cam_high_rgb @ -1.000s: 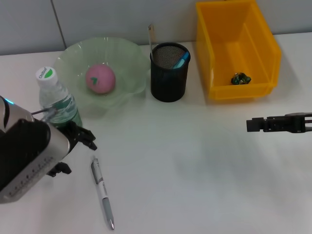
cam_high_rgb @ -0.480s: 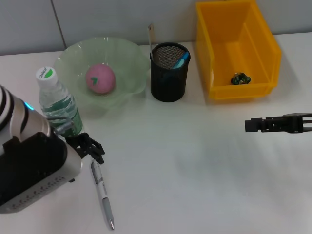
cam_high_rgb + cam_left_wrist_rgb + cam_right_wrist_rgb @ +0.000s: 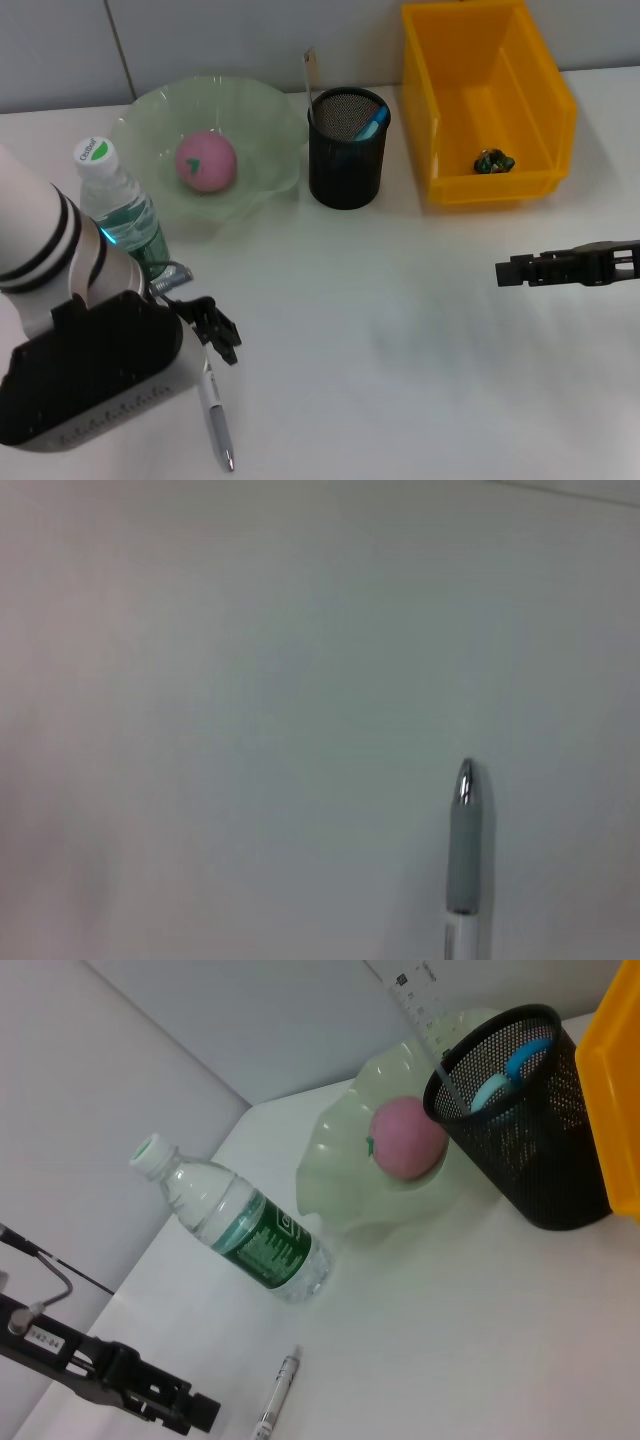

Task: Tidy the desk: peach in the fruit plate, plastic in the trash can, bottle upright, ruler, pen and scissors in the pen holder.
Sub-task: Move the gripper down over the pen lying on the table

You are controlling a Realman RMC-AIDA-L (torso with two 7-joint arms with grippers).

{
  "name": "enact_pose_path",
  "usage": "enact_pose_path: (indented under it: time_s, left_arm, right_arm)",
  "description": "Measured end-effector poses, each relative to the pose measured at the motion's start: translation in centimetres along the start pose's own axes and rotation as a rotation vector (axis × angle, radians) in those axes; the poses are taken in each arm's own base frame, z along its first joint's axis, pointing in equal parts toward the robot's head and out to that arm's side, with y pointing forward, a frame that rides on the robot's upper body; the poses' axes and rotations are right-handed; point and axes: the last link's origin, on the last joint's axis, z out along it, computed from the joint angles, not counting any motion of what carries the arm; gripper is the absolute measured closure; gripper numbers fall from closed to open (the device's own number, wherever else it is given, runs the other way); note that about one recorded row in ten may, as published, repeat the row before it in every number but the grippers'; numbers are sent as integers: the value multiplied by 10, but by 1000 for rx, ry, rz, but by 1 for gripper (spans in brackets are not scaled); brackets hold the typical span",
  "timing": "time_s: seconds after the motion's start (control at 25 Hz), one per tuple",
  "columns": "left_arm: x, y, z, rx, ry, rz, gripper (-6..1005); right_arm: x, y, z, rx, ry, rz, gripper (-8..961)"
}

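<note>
A silver and white pen (image 3: 215, 415) lies on the white desk at the front left; its tip shows in the left wrist view (image 3: 465, 830). My left gripper (image 3: 212, 345) hangs over the pen's upper end, open, with one dark finger (image 3: 222, 338) showing beside it. The clear bottle (image 3: 120, 205) stands upright behind it. The pink peach (image 3: 206, 160) lies in the green plate (image 3: 265, 115). The black mesh pen holder (image 3: 346, 150) holds the ruler (image 3: 311, 72) and blue scissors (image 3: 372, 123). Crumpled plastic (image 3: 494, 160) lies in the yellow bin (image 3: 440, 120). My right gripper (image 3: 515, 270) hovers at the right, away from everything.
The right wrist view shows the bottle (image 3: 245, 1235), peach (image 3: 407, 1138), pen holder (image 3: 530, 1150), pen (image 3: 275, 1405) and my left gripper (image 3: 160, 1400) farther off. A grey wall runs behind the desk. The left arm's bulk covers the desk's front left corner.
My left arm has moved right and toward the front, from beside the bottle to over the pen's upper end. The right gripper has drifted slightly left and lower.
</note>
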Motion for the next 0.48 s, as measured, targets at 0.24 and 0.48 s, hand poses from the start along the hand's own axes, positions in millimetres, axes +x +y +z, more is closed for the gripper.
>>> enact_pose_path:
  time_s: [0.24, 0.48]
  left_arm:
    - [3, -1, 9, -39, 30, 16, 344]
    - [7, -4, 16, -71, 46, 43, 343]
  right_arm:
    - [-1, 2, 2, -10, 21, -6, 210]
    - [-2, 3, 4, -13, 41, -18, 210]
